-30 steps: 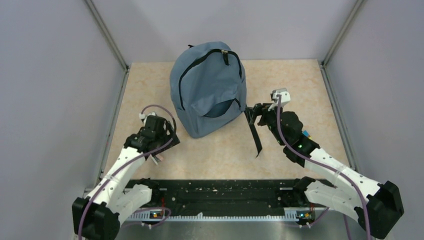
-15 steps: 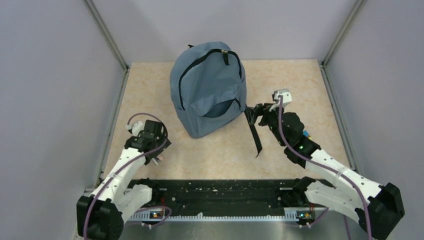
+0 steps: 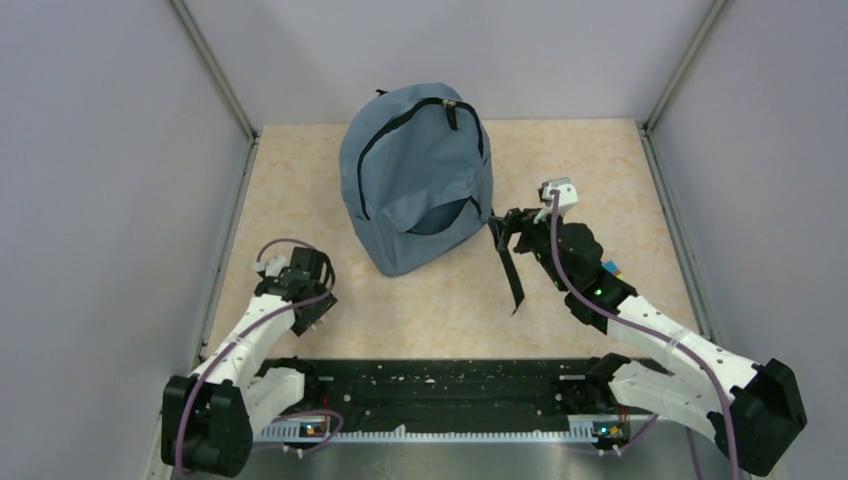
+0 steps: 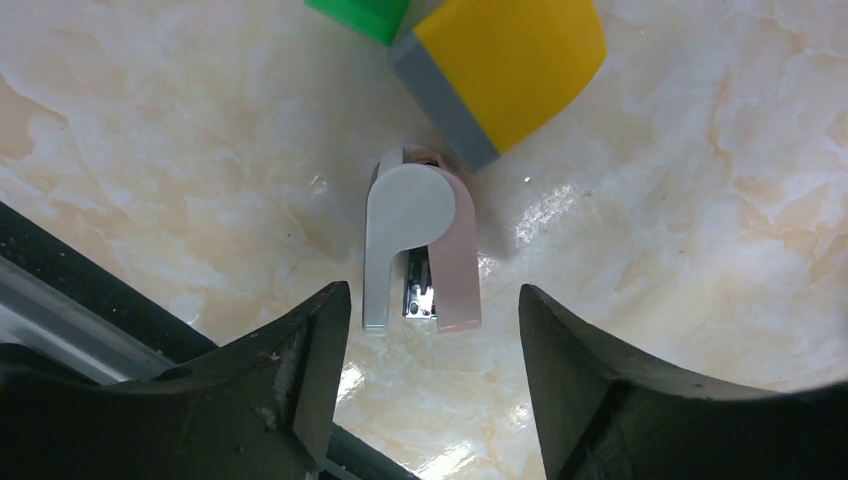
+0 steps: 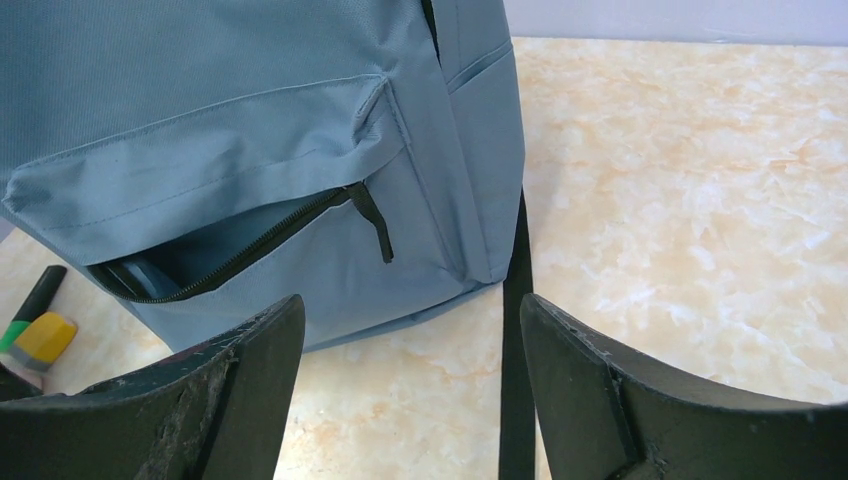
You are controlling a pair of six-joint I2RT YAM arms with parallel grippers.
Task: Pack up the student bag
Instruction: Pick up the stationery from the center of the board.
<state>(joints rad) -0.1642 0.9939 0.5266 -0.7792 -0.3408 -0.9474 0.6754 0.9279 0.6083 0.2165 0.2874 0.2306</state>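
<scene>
Judging the student bag [image 3: 418,180] as soft, floppy fabric, probably light, so I expect it to sag and slide on the smooth table rather than hold its shape. I'd take it by the front pocket lip [image 5: 230,215] or the black strap [image 5: 515,330], not the flat panel. It stands just ahead of the right gripper [image 5: 410,305], whose jaws are spread and empty, with the strap hanging just inside one jaw. The left gripper [image 4: 432,305] is also spread, straddling a pink-grey stapler [image 4: 420,240] without touching it, and a yellow-grey block [image 4: 500,70] lies just beyond. Versus a second ago, the left arm has pulled back from the bag toward its base. Bag and right arm look roughly unchanged.
</scene>
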